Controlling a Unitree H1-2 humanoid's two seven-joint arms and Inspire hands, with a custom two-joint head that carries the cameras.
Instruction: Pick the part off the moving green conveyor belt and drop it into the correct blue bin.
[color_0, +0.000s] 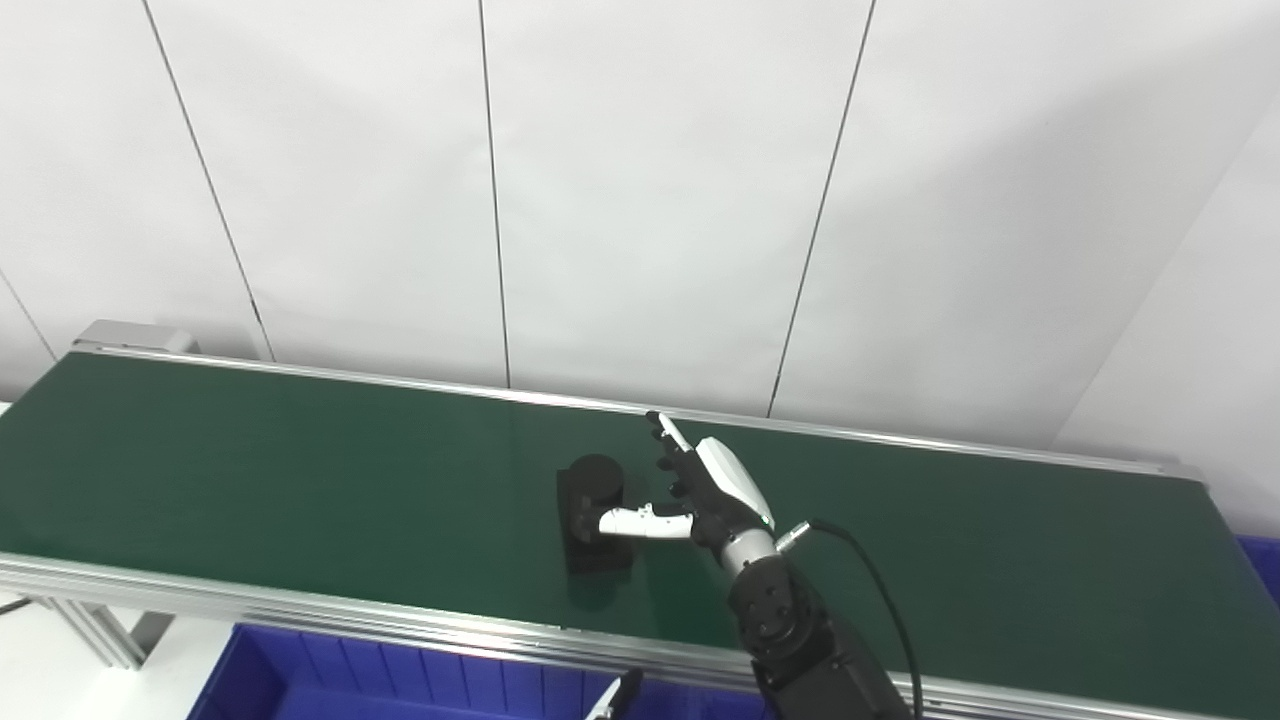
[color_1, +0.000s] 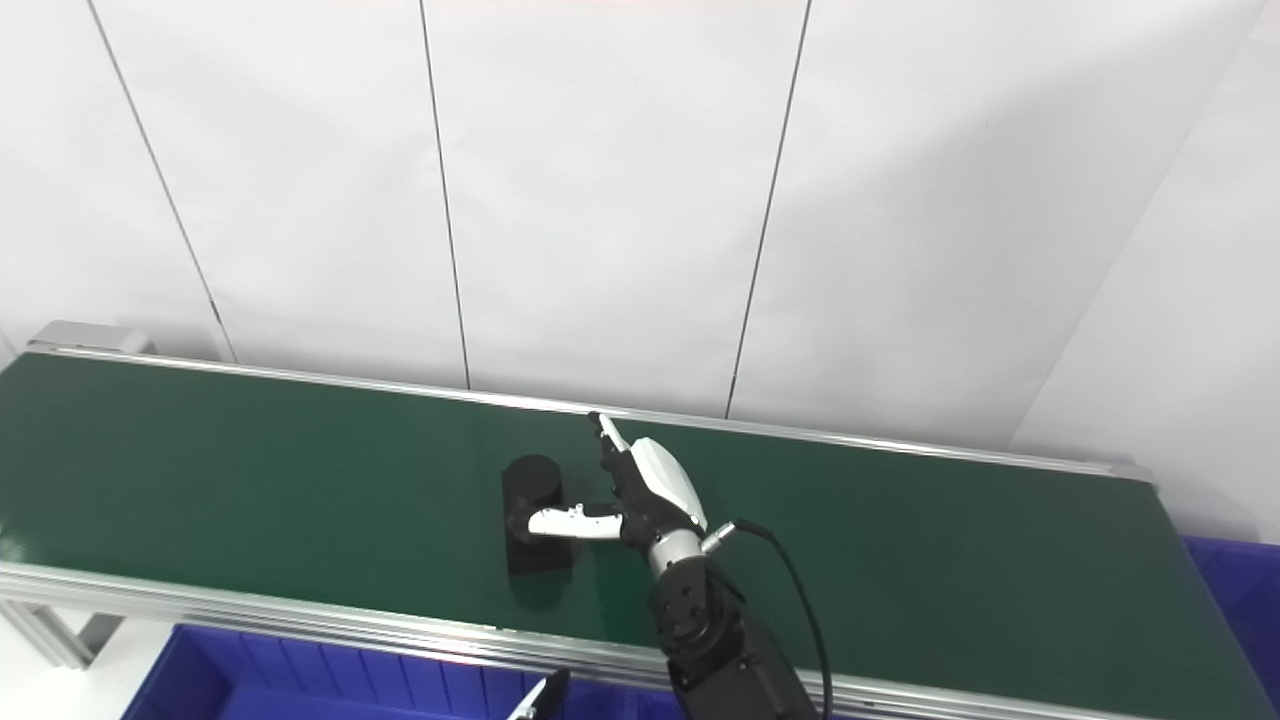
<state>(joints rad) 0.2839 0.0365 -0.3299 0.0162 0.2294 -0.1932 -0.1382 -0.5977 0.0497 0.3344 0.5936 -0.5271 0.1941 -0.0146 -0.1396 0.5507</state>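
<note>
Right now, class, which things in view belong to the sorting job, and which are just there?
Belonging to the job:
black part
green conveyor belt
blue bin
right robot hand, open beside the part

Just there:
white panelled wall
cable on the arm

White panelled wall (color_0: 650, 200) fills far side, w/ thin dark seams running top to bottom, some slanted. Silver aluminium frame rail (color_0: 300, 610) along near edge, another rail (color_0: 900, 440) along far edge. Frame leg (color_0: 95, 630) at near left, on pale floor.
</note>
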